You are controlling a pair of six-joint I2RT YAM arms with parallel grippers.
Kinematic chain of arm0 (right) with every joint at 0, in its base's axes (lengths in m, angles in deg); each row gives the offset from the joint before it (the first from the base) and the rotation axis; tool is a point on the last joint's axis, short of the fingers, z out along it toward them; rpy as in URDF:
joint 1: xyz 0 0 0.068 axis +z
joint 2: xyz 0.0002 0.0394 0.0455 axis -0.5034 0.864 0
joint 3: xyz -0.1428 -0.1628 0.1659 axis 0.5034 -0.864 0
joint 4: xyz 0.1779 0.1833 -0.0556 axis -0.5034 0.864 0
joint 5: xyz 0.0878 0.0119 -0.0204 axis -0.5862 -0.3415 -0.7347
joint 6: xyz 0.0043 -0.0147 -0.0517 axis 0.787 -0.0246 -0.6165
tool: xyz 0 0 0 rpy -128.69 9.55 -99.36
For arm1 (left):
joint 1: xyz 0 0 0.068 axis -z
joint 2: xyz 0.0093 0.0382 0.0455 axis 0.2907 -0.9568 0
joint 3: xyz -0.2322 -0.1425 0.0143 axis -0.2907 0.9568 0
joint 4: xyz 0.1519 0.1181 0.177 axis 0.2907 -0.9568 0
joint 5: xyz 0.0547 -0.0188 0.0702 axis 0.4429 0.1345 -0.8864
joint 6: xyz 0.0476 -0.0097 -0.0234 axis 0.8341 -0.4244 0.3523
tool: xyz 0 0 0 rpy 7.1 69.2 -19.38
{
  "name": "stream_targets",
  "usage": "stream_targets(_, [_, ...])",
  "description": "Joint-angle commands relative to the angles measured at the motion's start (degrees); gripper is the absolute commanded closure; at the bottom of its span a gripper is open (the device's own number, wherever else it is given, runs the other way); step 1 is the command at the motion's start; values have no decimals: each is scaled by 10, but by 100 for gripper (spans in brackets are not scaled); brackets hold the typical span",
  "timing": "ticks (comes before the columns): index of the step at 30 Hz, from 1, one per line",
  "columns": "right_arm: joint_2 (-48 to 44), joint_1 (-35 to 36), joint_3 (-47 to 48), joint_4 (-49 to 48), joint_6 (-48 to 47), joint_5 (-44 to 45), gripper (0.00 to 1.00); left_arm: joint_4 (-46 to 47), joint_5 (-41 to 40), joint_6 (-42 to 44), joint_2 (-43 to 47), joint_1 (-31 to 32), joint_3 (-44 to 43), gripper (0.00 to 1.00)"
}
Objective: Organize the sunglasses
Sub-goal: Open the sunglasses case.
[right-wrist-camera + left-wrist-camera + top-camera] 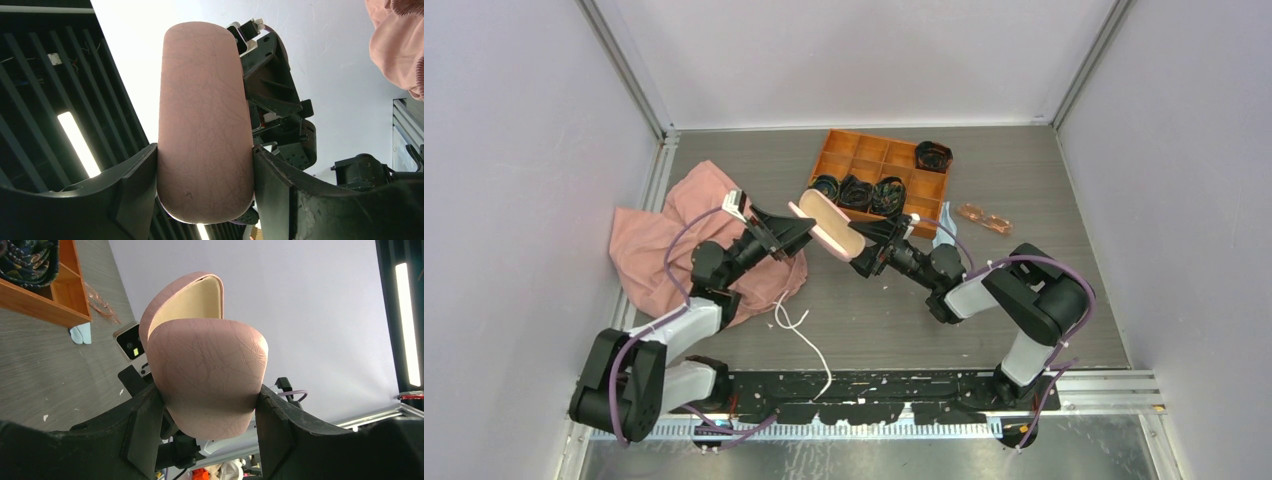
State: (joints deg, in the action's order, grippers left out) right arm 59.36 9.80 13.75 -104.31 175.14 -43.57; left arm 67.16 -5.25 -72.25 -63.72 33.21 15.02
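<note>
The left pincer (798,229) pinches one half of the opened case (830,225), its two fingers (145,425) pressed on the shell's opposite sides. The right pincer (865,246) pinches the other half, across the width. Between them the case hangs in the air, in front of the tray (820,165), clear of the table (874,320). Its lid (192,300) stands raised, cream lining showing. A grip on each half probably serves to steady the shell while the lid is worked open, so that the mouth can take the glasses. Which half the right pincer has I cannot tell.

The sunglasses (984,218) are not in the case. They lie flat on the table, right of the tray's front right corner, untouched and apart from both arms. A small blue cloth (948,220) sits between them and that corner, right against the tray.

For room, the best stretch is the bare table in front of the tray, between the two arms; a white cord (809,345) trails across its near part and could catch. Left of the tray a pink cloth (649,255) is heaped under the left arm, up to the wall on that side. The tray nearly meets the back wall, so nothing passes behind it. Right of the tray, past the sunglasses, bare table runs on to the side wall. The right forearm lies just in front of the sunglasses, so reaching them likely means letting go of the case and swinging back over that open side.
</note>
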Motion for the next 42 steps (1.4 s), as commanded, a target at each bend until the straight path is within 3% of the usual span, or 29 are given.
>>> stream_targets(1, [24, -1, -6, 59, 115, 39, 40, 109, 78, -6, 58, 18, -20, 99])
stream_targets(14, [17, -1, -21, 59, 117, 50, 33, 63, 78, 13, 100, 18, -20, 99])
stream_targets(22, [13, 0, -39, 59, 139, 66, 42, 57, 85, 15, 103, 18, -19, 100])
stream_targets(28, [3, 9, -50, 60, 175, 88, 26, 68, 96, 19, 105, 18, -17, 100])
stream_targets(38, [10, 13, -52, 59, 180, 93, 22, 64, 100, 25, 103, 18, -19, 100])
stream_targets(42, [0, 8, -36, 61, 147, 77, 18, 11, 108, 42, 103, 18, -27, 100])
